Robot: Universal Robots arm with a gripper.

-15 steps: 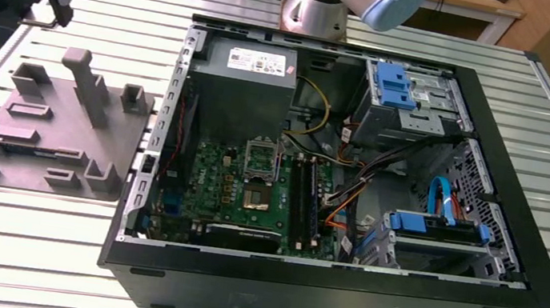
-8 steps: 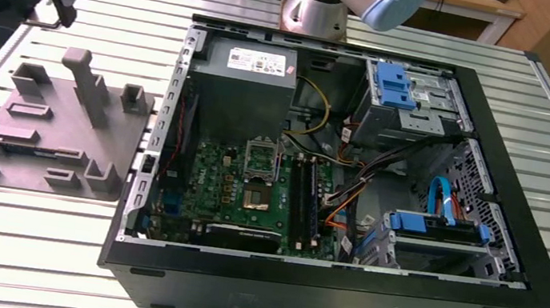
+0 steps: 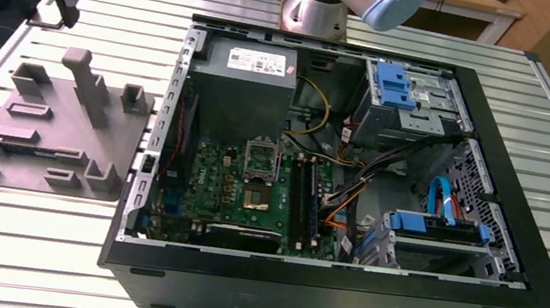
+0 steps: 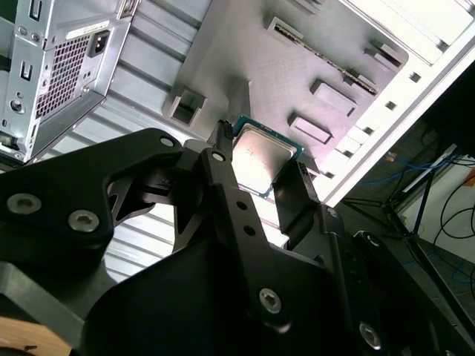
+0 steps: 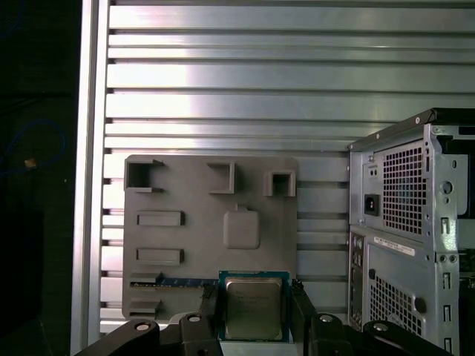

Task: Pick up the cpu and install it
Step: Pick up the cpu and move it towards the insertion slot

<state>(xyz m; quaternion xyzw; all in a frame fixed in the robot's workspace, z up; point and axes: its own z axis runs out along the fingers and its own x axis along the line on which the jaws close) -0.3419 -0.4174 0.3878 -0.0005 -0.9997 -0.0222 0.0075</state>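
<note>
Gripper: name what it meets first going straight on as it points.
Probably the grey fixture plate near its edge, the cpu in the gripper touching first; depth is unclear, so perhaps the slatted table.

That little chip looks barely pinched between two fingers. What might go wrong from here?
1. The gripper holds the cpu only by two opposite edges, so it might slip or tilt.
2. The socket sits inside the open computer case, beside loose cables; the arm might brush a wall or snag one.
</note>
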